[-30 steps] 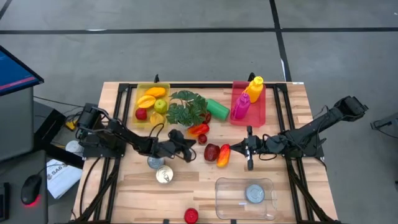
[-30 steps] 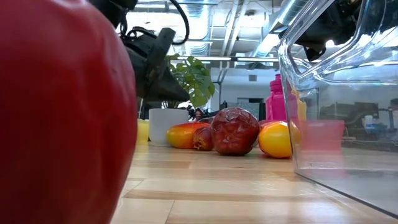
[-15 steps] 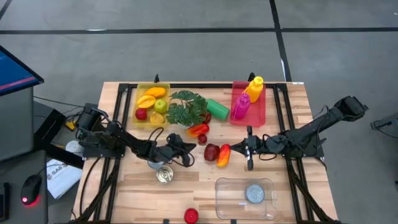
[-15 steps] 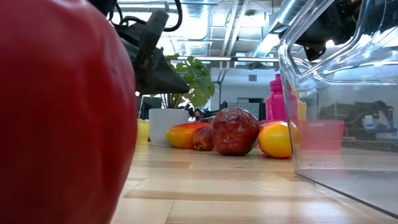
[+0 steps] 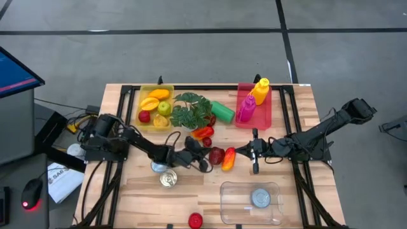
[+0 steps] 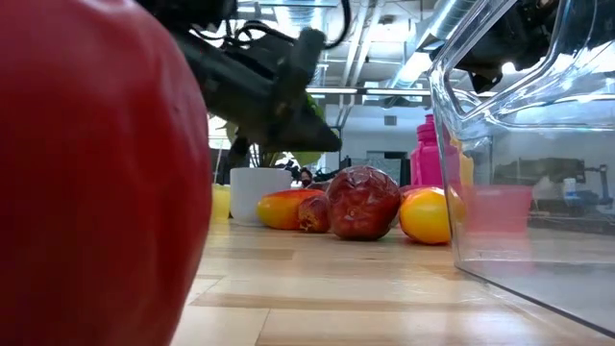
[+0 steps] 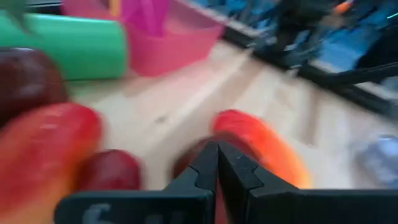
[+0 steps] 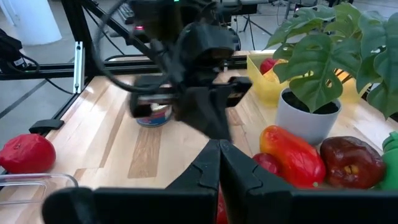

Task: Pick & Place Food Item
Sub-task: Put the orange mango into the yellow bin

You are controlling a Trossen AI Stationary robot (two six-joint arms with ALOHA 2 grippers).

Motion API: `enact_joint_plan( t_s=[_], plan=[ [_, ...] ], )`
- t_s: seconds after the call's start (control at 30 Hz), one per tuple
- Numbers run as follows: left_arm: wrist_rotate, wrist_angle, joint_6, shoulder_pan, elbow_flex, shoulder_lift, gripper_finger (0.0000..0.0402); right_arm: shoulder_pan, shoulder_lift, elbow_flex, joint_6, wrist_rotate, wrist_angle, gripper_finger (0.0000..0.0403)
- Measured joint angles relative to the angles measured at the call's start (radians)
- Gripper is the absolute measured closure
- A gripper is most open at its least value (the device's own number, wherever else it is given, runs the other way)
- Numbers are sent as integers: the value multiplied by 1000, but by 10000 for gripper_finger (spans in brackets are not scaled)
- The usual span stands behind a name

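Food is lying mid-table: a dark red fruit touching an orange-red pepper. Left gripper is hovering just beside the dark red fruit, fingers pressed together, holding nothing. Right gripper is waiting near the pepper, fingers pressed together too.

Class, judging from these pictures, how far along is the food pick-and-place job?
Done: little; the clear bin holds only a tin. In hand: nothing. The left gripper is shut and empty, beside the dark red fruit; the right gripper waits shut near the orange fruit. Left: grasp a food item and place it.
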Motion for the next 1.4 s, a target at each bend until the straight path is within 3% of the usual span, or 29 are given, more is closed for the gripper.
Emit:
enact_joint_plan(
  t_s=[0.23,0.47,1.13,1.23,1.4],
  plan=[
    [-10,-216,-24,90,30,-45,401,0,0,0,-1,0,1,403],
    [-44,-323,-59,143,32,-45,401,-1,0,0,-1,0,3,403],
    [-50,-443,-77,212,32,-47,401,-1,0,0,-2,0,3,403],
    [8,-446,-93,203,34,-48,401,-1,0,0,-2,0,3,403],
    [3,-463,-103,149,34,-48,401,-1,0,0,-2,0,3,403]
  ],
)
